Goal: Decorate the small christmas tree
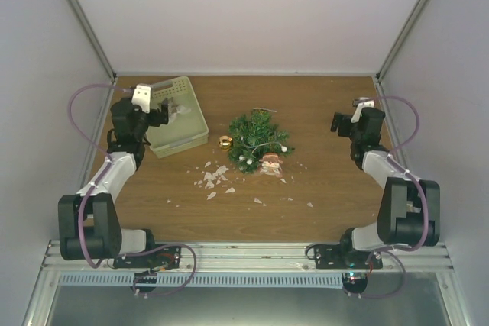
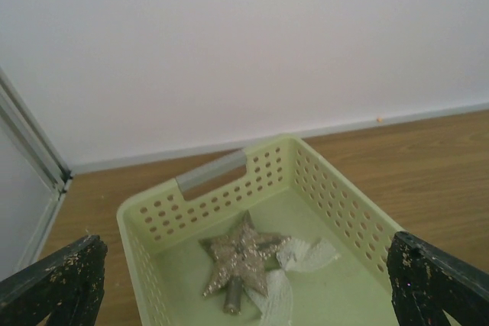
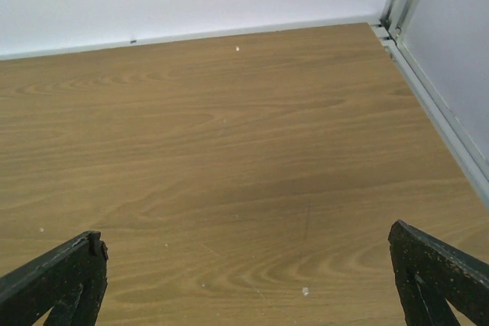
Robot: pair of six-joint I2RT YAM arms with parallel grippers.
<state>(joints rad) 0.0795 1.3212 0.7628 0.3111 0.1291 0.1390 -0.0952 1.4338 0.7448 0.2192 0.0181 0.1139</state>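
Observation:
The small christmas tree (image 1: 258, 137) stands mid-table, dark green with white beads on it. A gold bell (image 1: 225, 142) lies at its left and a small Santa ornament (image 1: 270, 163) at its front. My left gripper (image 2: 244, 284) is open and empty, held above the pale green basket (image 2: 325, 188), which holds a glittery star topper (image 2: 241, 259) and a white mesh ribbon (image 2: 302, 257). In the top view the left gripper (image 1: 164, 112) hovers over the basket (image 1: 191, 139). My right gripper (image 3: 248, 284) is open and empty over bare wood at the far right (image 1: 341, 122).
White scraps (image 1: 214, 179) litter the wood in front of the tree. Metal frame posts and white walls close the table's back and sides. The right wall rail (image 3: 428, 89) runs close to my right gripper.

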